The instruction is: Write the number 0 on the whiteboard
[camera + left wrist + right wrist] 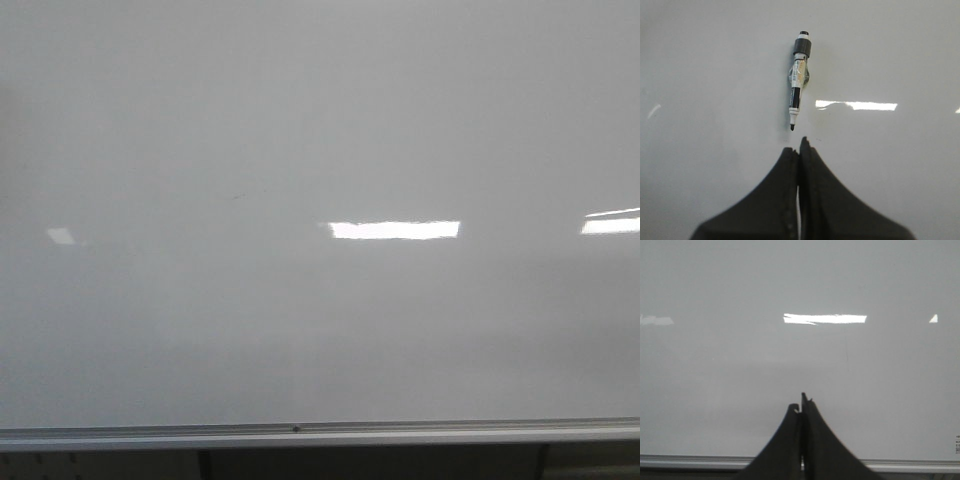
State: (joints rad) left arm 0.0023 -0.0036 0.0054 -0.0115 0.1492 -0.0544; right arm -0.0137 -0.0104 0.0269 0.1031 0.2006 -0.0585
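Observation:
The whiteboard (300,130) is a glossy pale grey board with a silver rail (300,434) along its near edge; it fills all three views. No number 0 shows on it in any view. A black-and-white marker (798,80) with its tip bare rests on the board (700,75) in the left wrist view, tip towards my left gripper (799,145), which is shut and empty a short way from it. My right gripper (802,401) is shut and empty over the board (715,380) near the rail (690,460). Neither gripper shows in the front view.
Bright white light reflections lie on the board (394,229) (610,224). A faint short mark (238,196) shows left of the middle. A dark gap lies below the rail. A small printed label (957,444) sits at the board's corner.

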